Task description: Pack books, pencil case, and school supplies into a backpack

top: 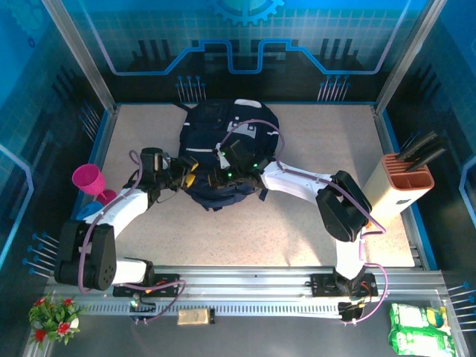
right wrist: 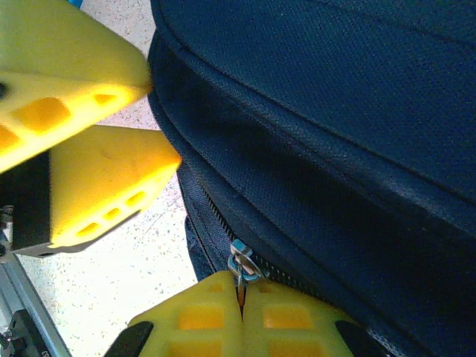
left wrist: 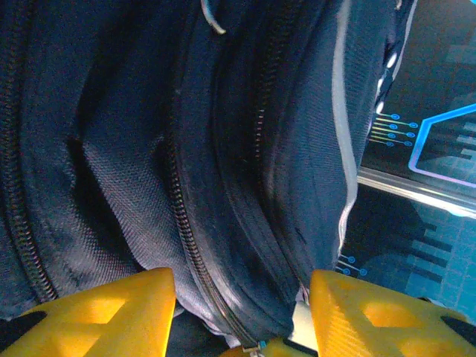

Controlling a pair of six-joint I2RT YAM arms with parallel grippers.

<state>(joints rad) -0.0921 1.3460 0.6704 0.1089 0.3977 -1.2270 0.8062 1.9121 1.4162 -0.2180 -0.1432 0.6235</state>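
Backpack [top: 208, 123] lies centre frame, upper half, on the table [top: 297, 230]. Left gripper [left wrist: 242, 316]: fingers spread, straddling a zippered fold at its lower-left edge. Right gripper [right wrist: 240, 301]: pressed together, pinching the zipper pull [right wrist: 239, 264] at its lower edge.

Left arm [top: 123, 212], right arm [top: 294, 178] reach inward, wrists near; left fingers [left wrist: 111, 312] spread apart, right fingers [right wrist: 201, 320] pressed together.

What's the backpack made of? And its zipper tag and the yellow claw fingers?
The backpack looks like woven fabric, maybe nylon: fine matte navy weave. The zipper pull seems metal, silvery and shiny. The right claw's fingers look matte yellow plastic, with moulded holes.
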